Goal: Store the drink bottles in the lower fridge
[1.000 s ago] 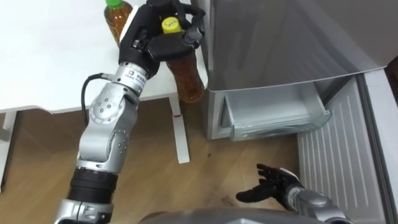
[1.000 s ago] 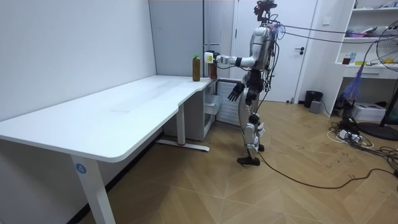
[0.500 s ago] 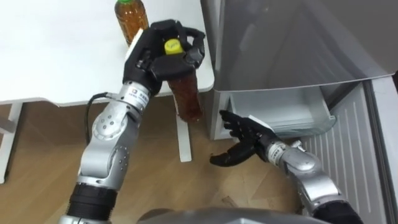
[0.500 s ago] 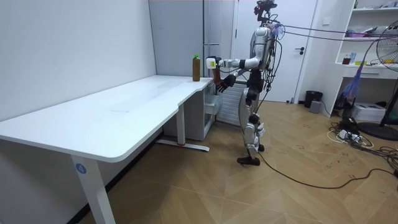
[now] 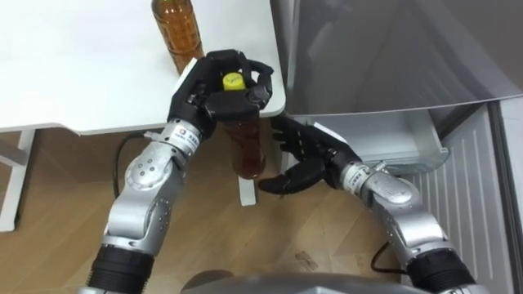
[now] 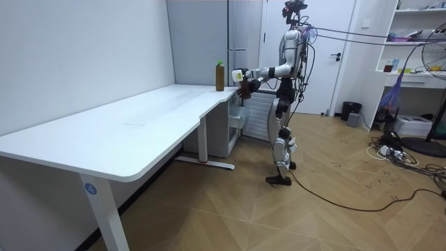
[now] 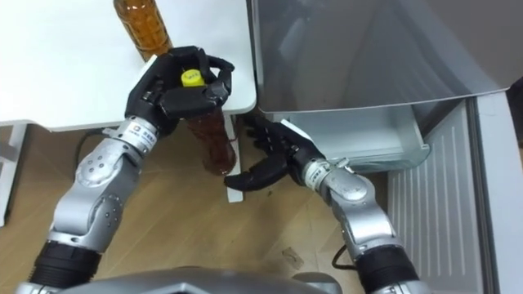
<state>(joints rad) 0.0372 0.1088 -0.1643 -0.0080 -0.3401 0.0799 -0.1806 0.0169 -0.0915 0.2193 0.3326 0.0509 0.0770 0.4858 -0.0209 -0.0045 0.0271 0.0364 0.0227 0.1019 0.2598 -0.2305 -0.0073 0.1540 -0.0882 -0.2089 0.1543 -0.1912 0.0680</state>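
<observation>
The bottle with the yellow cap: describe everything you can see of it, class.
The bottle looks like clear plastic, filled with amber-brown drink and closed by a yellow cap. It hangs roughly upright in the air just off the corner of the white table, above the wooden floor. The left hand is curled round its top. The open right hand cups near its lower end; whether it touches cannot be told.

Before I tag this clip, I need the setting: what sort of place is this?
Probably a home office, not a kitchen: a long white desk, a grey fridge beside it, white shelves and a wooden floor.
</observation>
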